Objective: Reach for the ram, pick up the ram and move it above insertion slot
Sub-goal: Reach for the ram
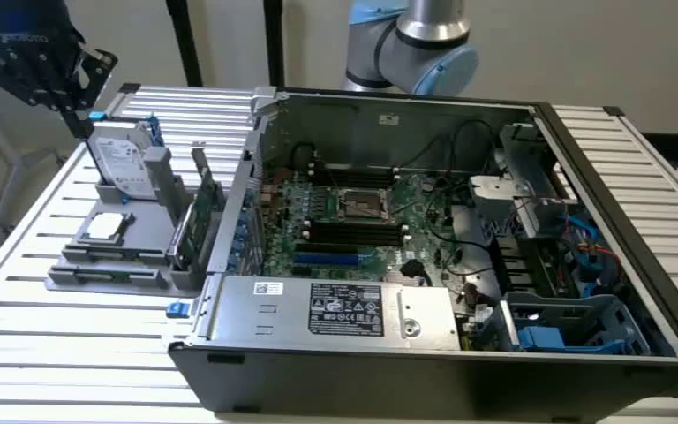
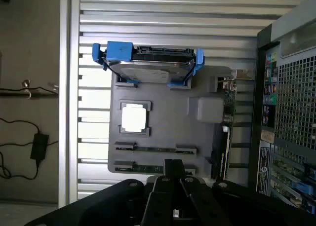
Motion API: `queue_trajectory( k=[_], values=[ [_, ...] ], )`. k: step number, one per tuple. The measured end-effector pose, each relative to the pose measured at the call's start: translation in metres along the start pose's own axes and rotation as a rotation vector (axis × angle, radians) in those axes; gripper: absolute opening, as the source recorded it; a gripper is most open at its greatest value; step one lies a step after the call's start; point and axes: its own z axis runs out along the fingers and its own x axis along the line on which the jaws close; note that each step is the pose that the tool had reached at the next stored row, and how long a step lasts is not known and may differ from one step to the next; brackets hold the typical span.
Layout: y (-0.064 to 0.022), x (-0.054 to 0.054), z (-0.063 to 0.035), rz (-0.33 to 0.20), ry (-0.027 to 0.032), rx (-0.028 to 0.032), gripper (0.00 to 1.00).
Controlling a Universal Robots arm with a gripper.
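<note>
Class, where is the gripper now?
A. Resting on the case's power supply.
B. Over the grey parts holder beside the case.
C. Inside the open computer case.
B: the gripper hangs over the grey parts holder, to the exterior view's left of the open computer case.

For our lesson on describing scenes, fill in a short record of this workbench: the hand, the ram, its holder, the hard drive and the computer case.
hand: raised, close to the hard drive
ram: lying flat in the grey holder, not picked up
hard drive: standing in the holder, blue bracket
computer case: open, motherboard exposed, on the exterior view's right of the holder
</note>
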Motion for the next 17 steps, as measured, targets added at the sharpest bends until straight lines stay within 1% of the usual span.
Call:
queue_trajectory(
  k=[12,15,17],
  values=[
    [0.0000,0.0000,0.0000,0.000,0.0001,0.0000,0.11],
    [-0.0025,-0.0001,0.0004,0.000,0.0002,0.0001,0.11],
    [-0.0068,-0.0006,0.0011,0.000,0.0001,0.0001,0.11]
  ],
)
